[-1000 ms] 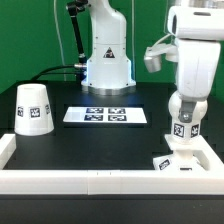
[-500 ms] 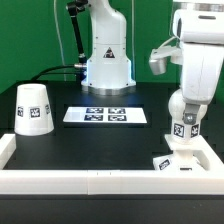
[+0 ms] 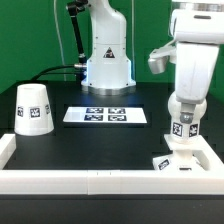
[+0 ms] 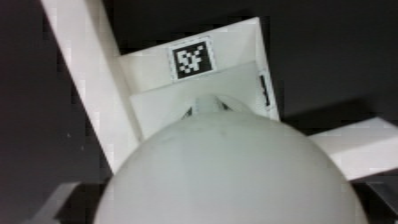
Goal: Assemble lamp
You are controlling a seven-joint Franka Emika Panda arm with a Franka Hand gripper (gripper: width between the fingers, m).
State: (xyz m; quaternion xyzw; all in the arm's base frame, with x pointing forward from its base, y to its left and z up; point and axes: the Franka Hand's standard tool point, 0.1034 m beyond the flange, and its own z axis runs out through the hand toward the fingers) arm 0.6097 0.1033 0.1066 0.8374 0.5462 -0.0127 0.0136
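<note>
Step in hand looks like bulb-to-base mating. The pincer [image 3: 183, 128] sits low at the exterior view's right, near the front wall, and the tagged bulb [image 3: 184, 127] stands under it, so the pincer reads as clamped on it. Wrist view: bulb [image 4: 217, 165] fills the frame, base [image 4: 192, 72] right below. They are in contact. Shade [image 3: 33, 109] stands well apart on the tabletop [image 3: 100, 140]. Next: turn bulb in base socket to screw it in.

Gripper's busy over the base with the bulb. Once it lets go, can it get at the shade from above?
Probably yes. The shade stands alone at the exterior view's left, nothing over or against it. The gripper is across the table.
</note>
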